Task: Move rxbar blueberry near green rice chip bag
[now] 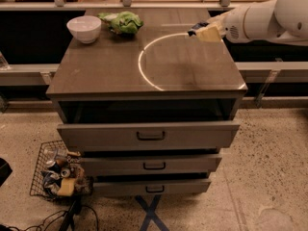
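The rxbar blueberry (194, 31), a small flat bar in a dark navy-blue wrapper, is being held clamped in the pale two-finger pincer (201, 32) of a white robot arm (260, 18) that is reaching in from three o'clock. Pincer and bar are being held over the dark brown tabletop (106, 66) near its two o'clock corner, at the upper right of a thin ring of white light (140, 66). The green rice chip bag (126, 22), wrinkly and bright green, is lying at twelve o'clock on the tabletop, well apart from the bar. A round white bowl (84, 29) is sitting just beside the bag, toward ten o'clock. Below, the top grey drawer (149, 134) is standing pulled open, and a wire basket (41, 177) of clutter is resting on the floor at seven o'clock.
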### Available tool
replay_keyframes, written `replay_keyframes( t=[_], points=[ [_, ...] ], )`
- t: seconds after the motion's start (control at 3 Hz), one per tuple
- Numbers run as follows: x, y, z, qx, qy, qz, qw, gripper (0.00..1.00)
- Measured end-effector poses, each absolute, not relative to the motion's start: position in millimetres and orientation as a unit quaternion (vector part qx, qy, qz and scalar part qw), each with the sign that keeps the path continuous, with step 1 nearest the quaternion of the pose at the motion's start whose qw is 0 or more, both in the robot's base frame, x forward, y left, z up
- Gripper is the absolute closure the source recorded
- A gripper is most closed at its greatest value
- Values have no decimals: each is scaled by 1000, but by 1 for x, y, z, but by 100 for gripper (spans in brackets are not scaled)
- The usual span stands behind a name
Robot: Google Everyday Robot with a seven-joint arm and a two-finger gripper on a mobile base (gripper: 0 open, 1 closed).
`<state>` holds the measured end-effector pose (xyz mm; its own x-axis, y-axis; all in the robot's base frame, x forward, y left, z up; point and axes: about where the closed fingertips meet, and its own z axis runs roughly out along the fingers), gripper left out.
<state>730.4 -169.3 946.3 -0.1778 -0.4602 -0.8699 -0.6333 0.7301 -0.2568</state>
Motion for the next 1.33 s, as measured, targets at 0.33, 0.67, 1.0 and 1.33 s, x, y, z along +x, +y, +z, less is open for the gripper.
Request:
replay_keyframes(
  t=[0.33,0.67,1.0,1.33],
  points=[
    [755,-172,964,-349,751,71,556,100],
    [755,-172,964,-349,751,72,556,100],
    [780,-164,964,-352,751,78,554,100],
    [851,-141,909,-351,779,100,509,100]
  ],
)
